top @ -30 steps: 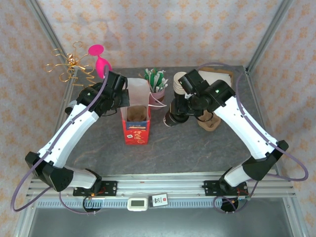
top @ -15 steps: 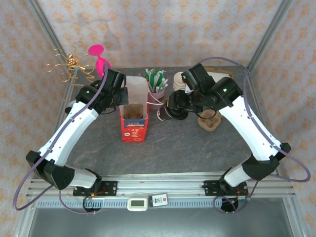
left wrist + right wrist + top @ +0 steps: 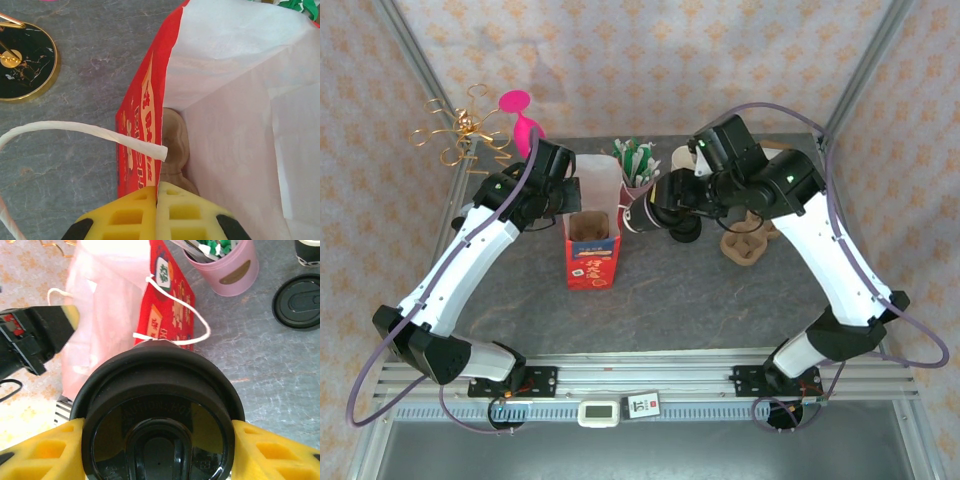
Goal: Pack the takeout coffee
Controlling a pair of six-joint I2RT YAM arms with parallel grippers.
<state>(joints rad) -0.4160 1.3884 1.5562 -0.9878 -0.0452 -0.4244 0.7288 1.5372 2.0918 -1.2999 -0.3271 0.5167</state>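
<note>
Two arms, catalogued as a pair.
- Left arm (image 3: 460, 265), right arm (image 3: 830, 260): white shells on the long links, black joint housings, black bases (image 3: 440, 355).
- Purple cable (image 3: 358, 395): one per arm (hanging in a loose loop).
- Small green light (image 3: 786, 181) on the right arm.
- Left gripper (image 3: 156, 186), right gripper (image 3: 157, 429): yellow moulded fingers with rectangular pockets.

The bag (image 3: 592, 250) stands mid-surface (image 3: 680, 300); the takeout coffee (image 3: 642, 213) is at its 2 o'clock, the stirrer cup (image 3: 638, 182) at 1 o'clock, the cup carrier (image 3: 745, 247) at 3 o'clock.
</note>
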